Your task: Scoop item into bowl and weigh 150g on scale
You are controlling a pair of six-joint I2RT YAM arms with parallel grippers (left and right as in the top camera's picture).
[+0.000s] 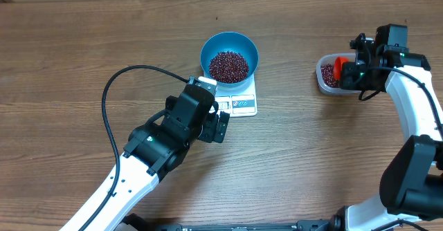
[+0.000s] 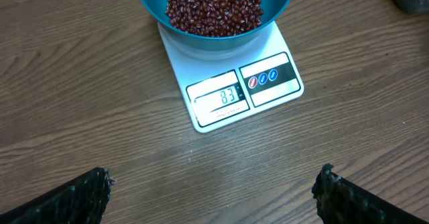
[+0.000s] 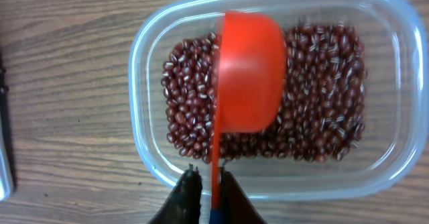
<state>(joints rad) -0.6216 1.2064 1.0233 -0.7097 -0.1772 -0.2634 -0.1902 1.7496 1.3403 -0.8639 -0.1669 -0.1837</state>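
One legible reading: the display (image 2: 221,96) on the scale (image 2: 201,63) shows the digits 83, seen from the left wrist view. A line of fine print beneath the digits is too small to read. The dark label panel (image 2: 269,78) beside the display carries three round symbols, one red and two blue, their markings illegible. From overhead, display and panel are both too small to read

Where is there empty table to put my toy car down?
The table is bare left of the bowl and in the wide gap between the scale and the tub. It is crowded in front of the scale, at the left gripper, and over the tub, where the right gripper holds the scoop.
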